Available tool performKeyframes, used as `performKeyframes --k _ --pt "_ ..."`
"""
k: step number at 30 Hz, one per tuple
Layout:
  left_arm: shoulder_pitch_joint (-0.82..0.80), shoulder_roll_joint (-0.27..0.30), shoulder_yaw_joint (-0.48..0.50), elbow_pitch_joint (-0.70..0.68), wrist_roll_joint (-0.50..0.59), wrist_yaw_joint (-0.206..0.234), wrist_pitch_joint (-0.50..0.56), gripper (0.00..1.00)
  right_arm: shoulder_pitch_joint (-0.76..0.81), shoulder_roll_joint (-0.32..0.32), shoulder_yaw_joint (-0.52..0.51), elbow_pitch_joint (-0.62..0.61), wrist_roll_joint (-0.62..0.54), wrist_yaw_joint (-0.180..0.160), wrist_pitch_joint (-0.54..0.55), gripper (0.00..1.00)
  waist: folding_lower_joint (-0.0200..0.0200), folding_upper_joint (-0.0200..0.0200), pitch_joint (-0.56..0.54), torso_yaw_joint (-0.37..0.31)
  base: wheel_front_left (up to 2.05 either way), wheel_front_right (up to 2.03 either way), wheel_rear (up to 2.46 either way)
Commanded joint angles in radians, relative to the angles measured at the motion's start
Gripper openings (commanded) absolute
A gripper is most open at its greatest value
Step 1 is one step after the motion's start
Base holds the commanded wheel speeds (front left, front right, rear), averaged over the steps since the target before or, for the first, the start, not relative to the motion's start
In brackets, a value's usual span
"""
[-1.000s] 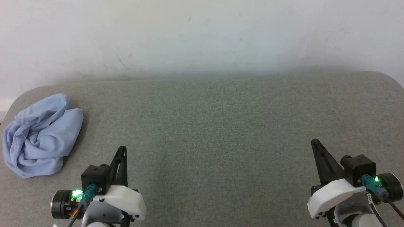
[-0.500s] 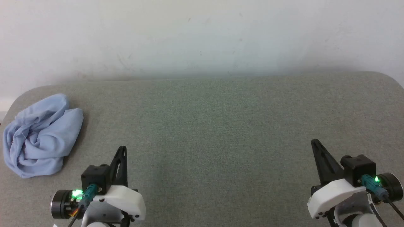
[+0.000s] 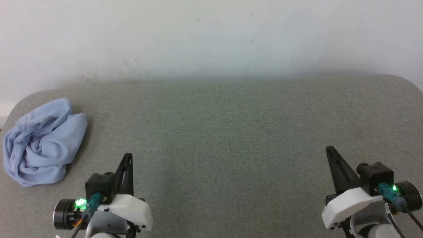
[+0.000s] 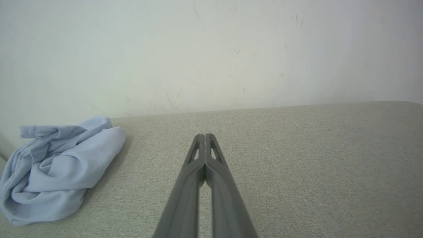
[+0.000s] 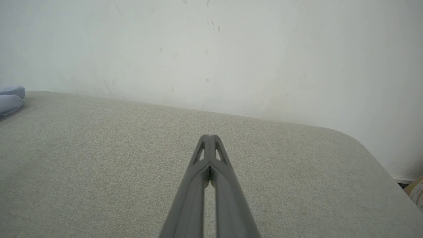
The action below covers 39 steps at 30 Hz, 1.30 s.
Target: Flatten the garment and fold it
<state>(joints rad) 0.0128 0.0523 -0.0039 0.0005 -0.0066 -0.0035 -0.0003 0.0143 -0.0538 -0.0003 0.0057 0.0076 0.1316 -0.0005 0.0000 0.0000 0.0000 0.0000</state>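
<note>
The garment (image 3: 43,142) is a light blue crumpled heap at the far left of the grey padded surface; its collar and buttons are hidden in the folds. In the left wrist view the garment (image 4: 59,168) lies left of my fingers, and a small edge of the garment (image 5: 11,99) shows at the left border of the right wrist view. My left gripper (image 3: 128,156) sits shut at the lower left, apart from the heap and holding nothing; its tips (image 4: 205,136) touch each other. My right gripper (image 3: 328,148) is shut and bare at the lower right, tips (image 5: 210,137) together.
The grey fabric surface (image 3: 224,132) runs wide between the two arms, with rounded corners at far left and far right. A white wall (image 3: 211,36) stands right behind its back edge. Past the right corner a bit of floor and a tan object (image 5: 417,191) show.
</note>
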Motion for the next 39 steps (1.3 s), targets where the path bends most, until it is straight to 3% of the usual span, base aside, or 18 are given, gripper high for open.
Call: performKeyframes --k 1,39 --pt "-0.013 -0.002 0.004 0.0 0.007 0.004 0.0 0.0 -0.014 0.004 0.0 -0.006 -0.008 -0.001 0.0 0.0 0.0 0.0 0.0 0.0 0.0 0.0 0.0" --pt "-0.013 -0.002 0.004 0.0 0.007 0.004 0.0 0.0 -0.014 0.004 0.0 -0.006 -0.008 -0.001 0.0 0.0 0.0 0.0 0.0 0.0 0.0 0.0 0.0"
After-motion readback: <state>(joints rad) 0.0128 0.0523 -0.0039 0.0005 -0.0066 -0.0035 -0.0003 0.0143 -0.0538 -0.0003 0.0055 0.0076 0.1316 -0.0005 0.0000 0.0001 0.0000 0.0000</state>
